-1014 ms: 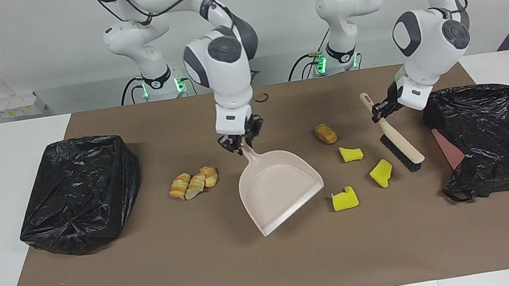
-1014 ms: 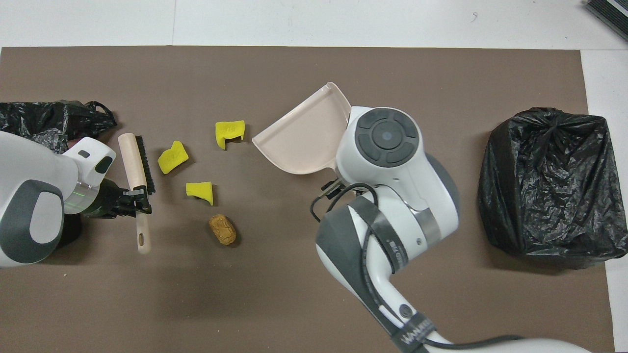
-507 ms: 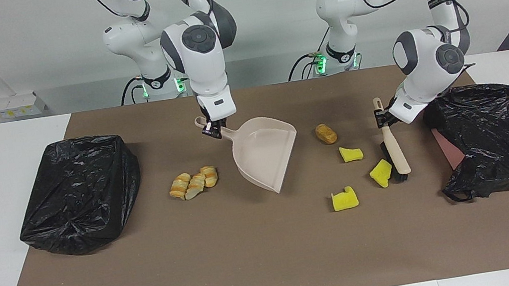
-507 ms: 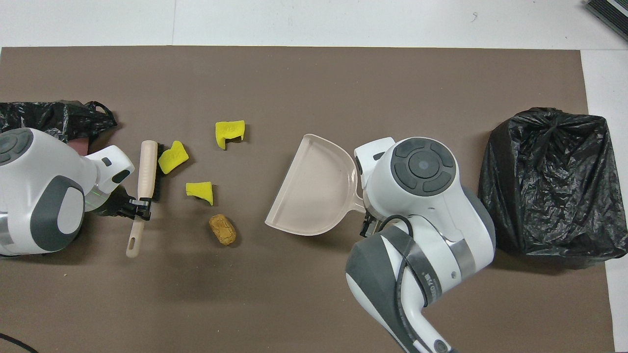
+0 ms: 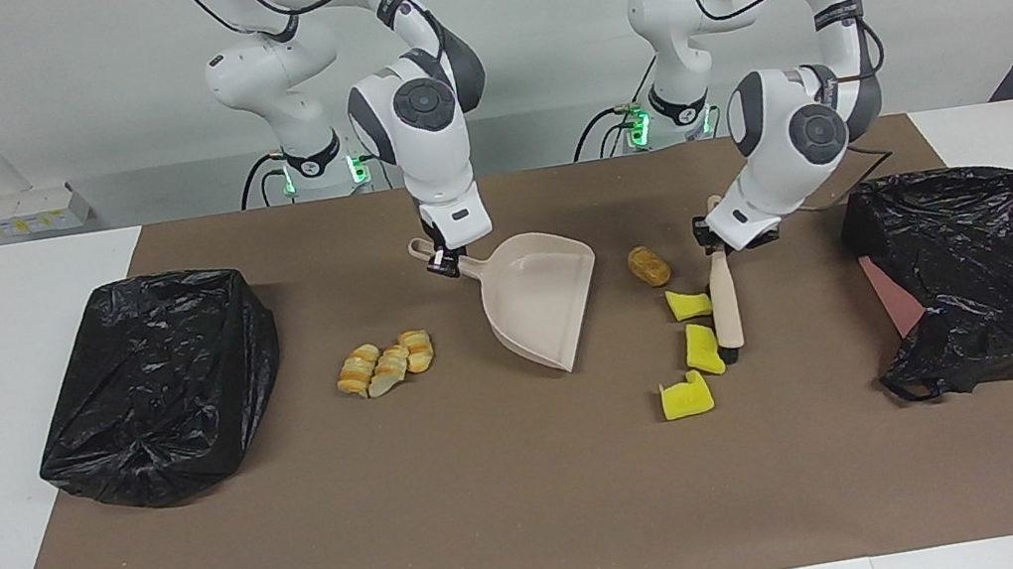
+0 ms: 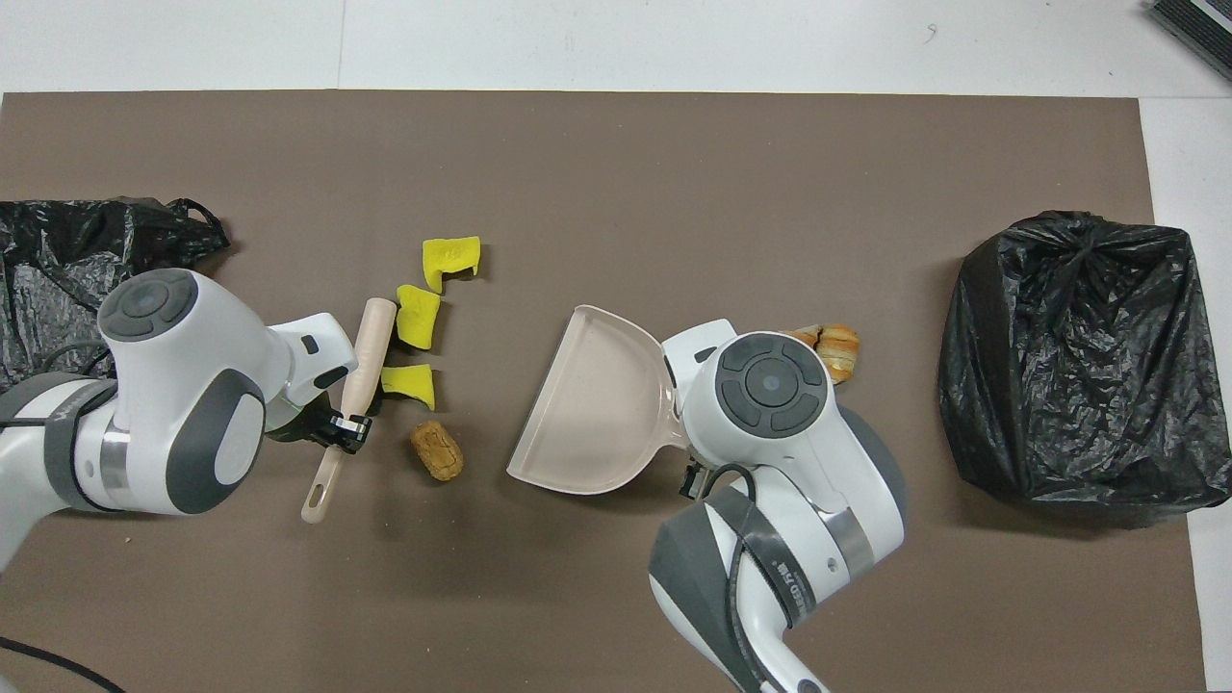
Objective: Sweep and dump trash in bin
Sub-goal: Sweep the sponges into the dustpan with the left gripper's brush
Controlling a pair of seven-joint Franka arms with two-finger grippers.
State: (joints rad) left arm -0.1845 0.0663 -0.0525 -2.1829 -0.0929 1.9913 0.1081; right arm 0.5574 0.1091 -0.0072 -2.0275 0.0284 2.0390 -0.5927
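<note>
1. The left gripper (image 5: pixel 719 245) is clamped on the handle of the brush (image 5: pixel 724 304), whose bristle end rests on the mat (image 5: pixel 503 526) against two yellow sponge chunks (image 5: pixel 696 326).
2. The right gripper (image 5: pixel 443 262) is clamped on the handle of the beige dustpan (image 5: pixel 539 312), which sits tilted with its open mouth toward the left arm's end of the table.
3. Where the trash lies: a third sponge chunk (image 5: pixel 686 396) sits just beside the two at the bristles and farther from the robots; the brown lump (image 5: pixel 649 265) lies nearer the robots, beside the brush handle; the bread pieces (image 5: pixel 386 363) lie at the dustpan's closed side, toward the black bin bag (image 5: pixel 155 382) at the right arm's end.
4. Risk: the sponge is light, so a fast stroke could flick or roll a chunk past the pan's lip (the gap from chunks to mouth looks open mat).
5. Risk: the brush head covers only two chunks, so I judge the third chunk and the lump would be missed on this stroke.
6. Risk: the bread lies on the pan's closed side and needs a separate pass.
7. Since a second ago, the brush has swung inward and pushed two chunks closer together, and the dustpan has turned and come nearer the robots.
</note>
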